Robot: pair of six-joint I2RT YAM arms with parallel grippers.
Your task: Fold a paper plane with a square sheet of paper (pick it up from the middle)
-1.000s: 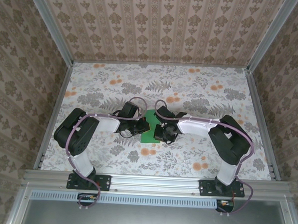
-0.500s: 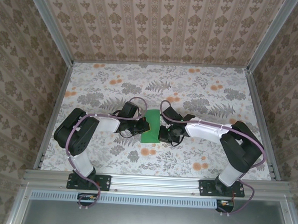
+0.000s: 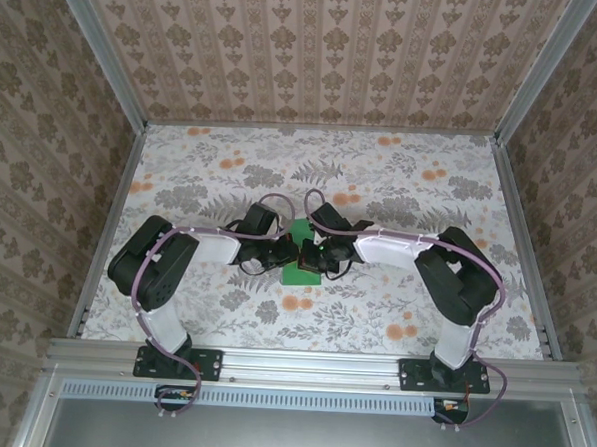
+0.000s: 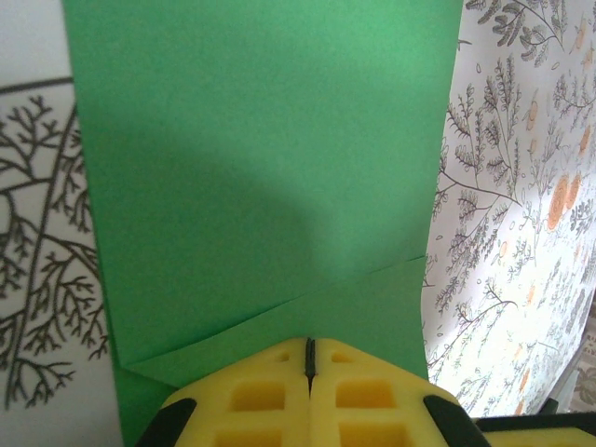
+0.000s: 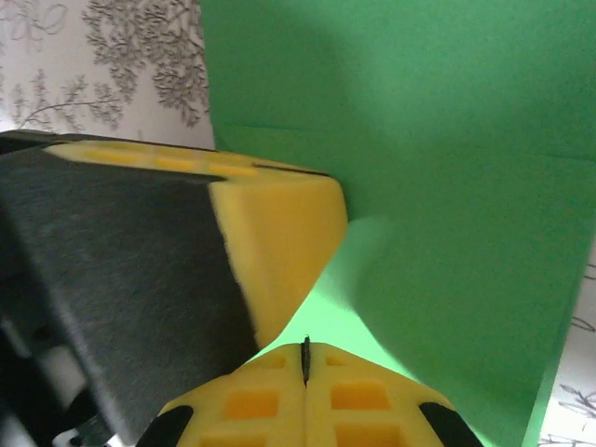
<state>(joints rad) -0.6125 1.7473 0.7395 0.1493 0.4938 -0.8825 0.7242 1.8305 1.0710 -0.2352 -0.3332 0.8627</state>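
The green sheet of paper (image 3: 300,231) lies flat at the table's middle, mostly covered by both grippers. In the left wrist view the paper (image 4: 261,168) is folded, with a slanted flap edge crossing just ahead of my left gripper (image 4: 308,343), whose yellow fingers are shut with their tips resting on the paper. My right gripper (image 5: 305,345) is shut too, tips down on the paper (image 5: 447,186), right beside the left gripper's yellow finger (image 5: 279,233). From above, the left gripper (image 3: 288,251) and right gripper (image 3: 310,256) meet tip to tip over the sheet.
The floral tablecloth (image 3: 380,188) stretches all round the paper. Patterned walls with aluminium posts (image 3: 131,175) close off the left, right and back. The arm bases sit on the rail (image 3: 301,364) at the near edge.
My right gripper has moved left from the paper's right edge onto the sheet, close to the left gripper, now covering most of the green. The left arm has stayed put.
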